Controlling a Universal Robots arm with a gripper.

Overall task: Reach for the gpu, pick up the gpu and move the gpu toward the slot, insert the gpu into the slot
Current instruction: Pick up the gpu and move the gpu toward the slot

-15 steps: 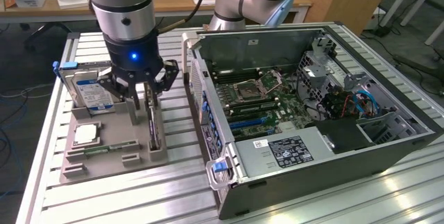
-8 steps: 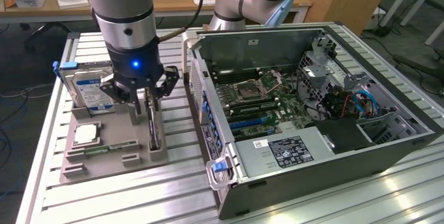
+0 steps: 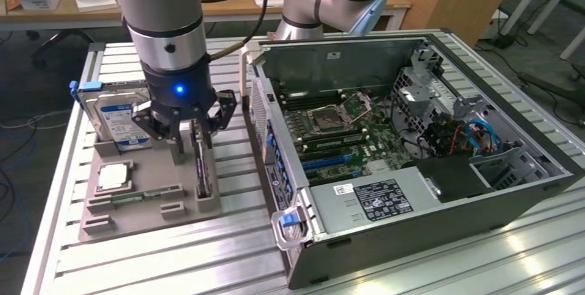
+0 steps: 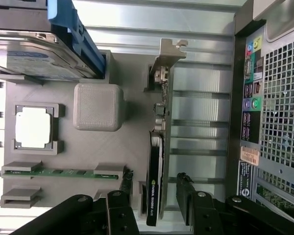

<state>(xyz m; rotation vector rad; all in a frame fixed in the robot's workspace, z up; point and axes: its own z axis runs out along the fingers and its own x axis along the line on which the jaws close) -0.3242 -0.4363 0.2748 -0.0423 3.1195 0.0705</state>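
Note:
The gpu (image 3: pixel 202 172) stands on its edge in a grey holder tray (image 3: pixel 146 213), its metal bracket toward the blue-labelled drive. In the wrist view the gpu (image 4: pixel 157 161) shows edge-on, with its dark cooler and a green label at the near end. My gripper (image 3: pixel 189 137) hangs just above the card and is open. One black finger (image 4: pixel 126 196) is on one side of the card and the other finger (image 4: pixel 186 193) on the opposite side, with a gap on each side. The blue slot (image 3: pixel 331 161) lies on the motherboard inside the open computer case (image 3: pixel 512 178).
The tray also holds a hard drive (image 3: pixel 123 113), a square processor (image 3: pixel 114 176) and a slim green memory stick (image 3: pixel 137 196). The case's rear panel (image 4: pixel 269 122) stands close beside the tray. A second arm's base (image 3: pixel 320 1) rises behind the case.

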